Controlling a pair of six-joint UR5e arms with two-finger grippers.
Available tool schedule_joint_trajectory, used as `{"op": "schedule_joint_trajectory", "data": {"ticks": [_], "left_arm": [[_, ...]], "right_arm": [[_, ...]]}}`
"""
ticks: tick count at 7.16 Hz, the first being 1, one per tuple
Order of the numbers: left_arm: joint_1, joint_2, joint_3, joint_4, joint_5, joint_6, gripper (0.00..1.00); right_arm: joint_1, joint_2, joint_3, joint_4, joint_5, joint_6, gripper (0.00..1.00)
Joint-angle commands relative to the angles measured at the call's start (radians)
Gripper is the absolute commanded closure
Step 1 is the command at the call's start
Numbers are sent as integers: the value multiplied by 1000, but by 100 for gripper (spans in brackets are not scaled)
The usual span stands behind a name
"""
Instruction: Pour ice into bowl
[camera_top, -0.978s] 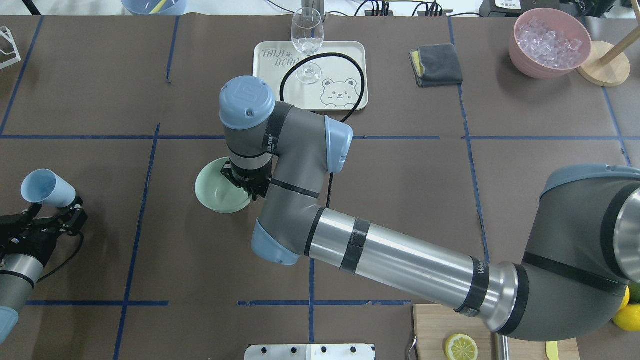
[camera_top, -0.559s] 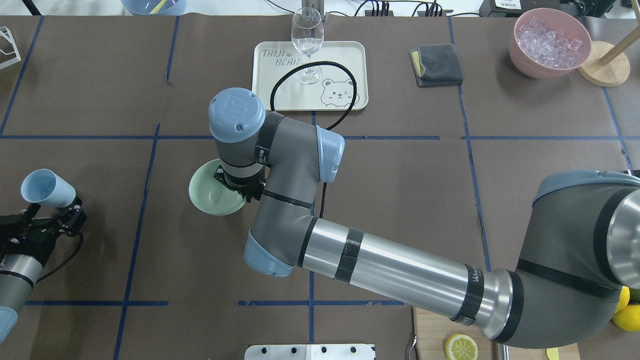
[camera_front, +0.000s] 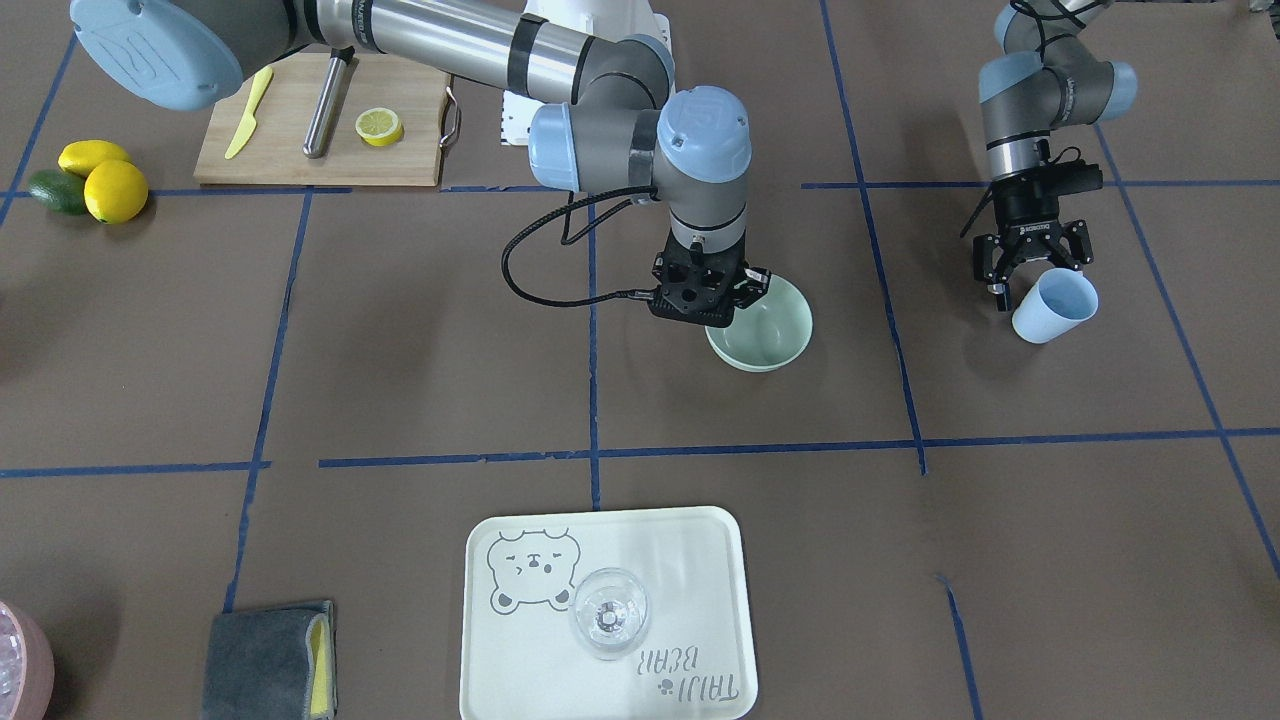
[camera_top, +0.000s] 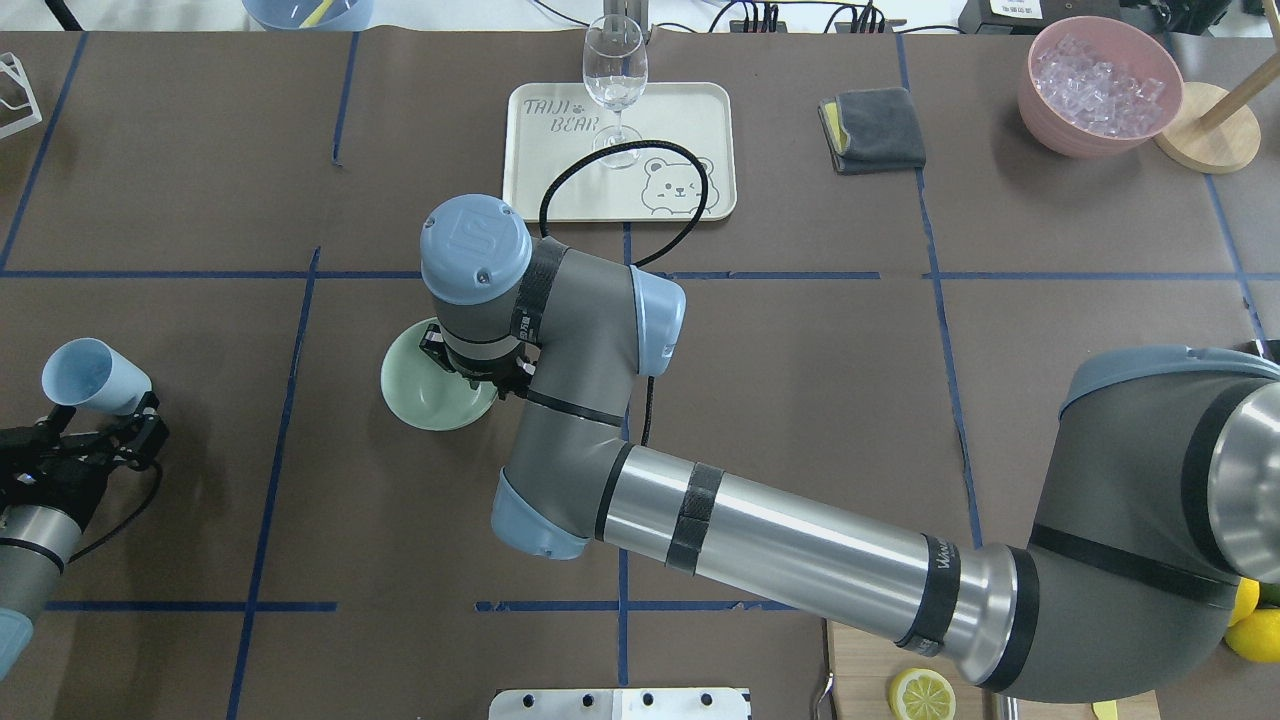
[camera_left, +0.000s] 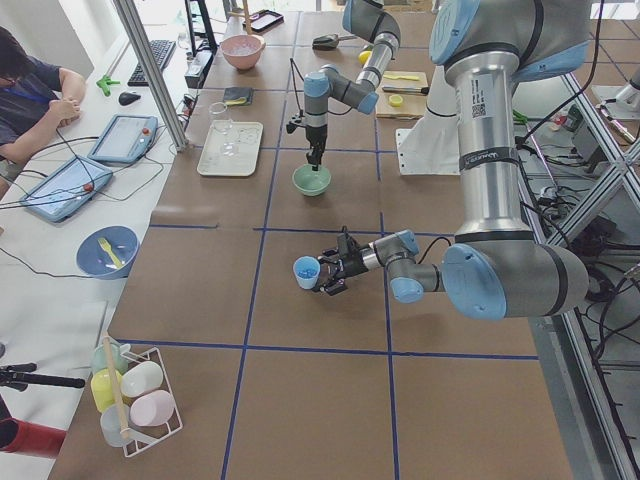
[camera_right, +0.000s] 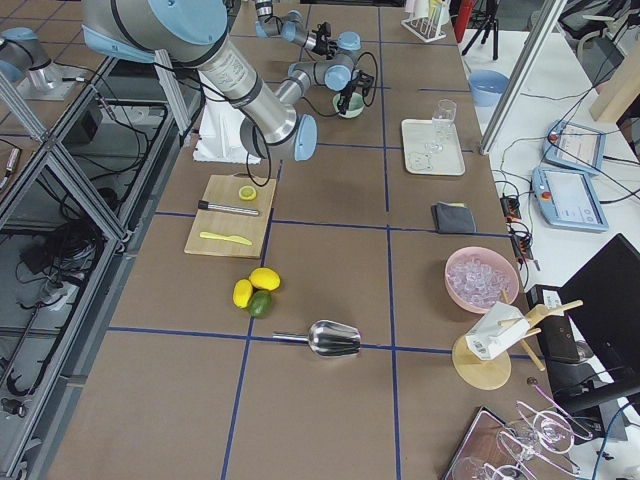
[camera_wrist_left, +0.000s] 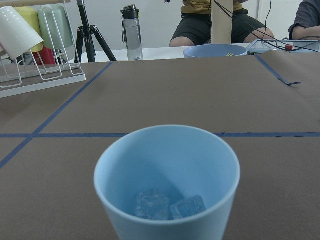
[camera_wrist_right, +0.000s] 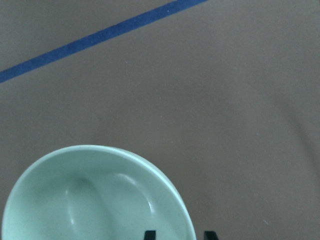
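A brown-papered table (camera_top: 800, 400) with blue tape lines (camera_top: 940, 300); beside it, seemingly a white desk (camera_left: 40, 290).

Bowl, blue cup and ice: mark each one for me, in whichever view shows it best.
bowl (camera_front: 770, 330), front-facing view, on its bare inner floor.
blue cup (camera_front: 1052, 306), front-facing view, on its outer wall.
ice (camera_wrist_left: 167, 206), left wrist view, on the cubes at the cup's bottom.

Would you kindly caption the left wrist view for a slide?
Small clear ice cubes sit at the bottom of the light blue plastic cup, brown table beyond.
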Motion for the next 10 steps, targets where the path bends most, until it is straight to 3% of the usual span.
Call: {"op": "schedule_joint_trajectory", "data": {"ticks": [1, 6, 7, 9, 10], "left_arm": [[-19, -1, 4, 1, -1, 1, 1], [-57, -55, 52, 0, -11, 30, 1], [-60, -55, 52, 0, -11, 44, 5], [-88, -56, 52, -21, -11, 87, 6], [-88, -56, 52, -22, -11, 87, 16]], "right_arm": [[-6, 7, 1, 3, -14, 22, 0], [26, 3, 56, -9, -8, 43, 0], [49, 1, 64, -20, 0, 43, 0], [66, 1, 116, -90, 0, 34, 0], [81, -8, 117, -92, 2, 31, 0]]}}
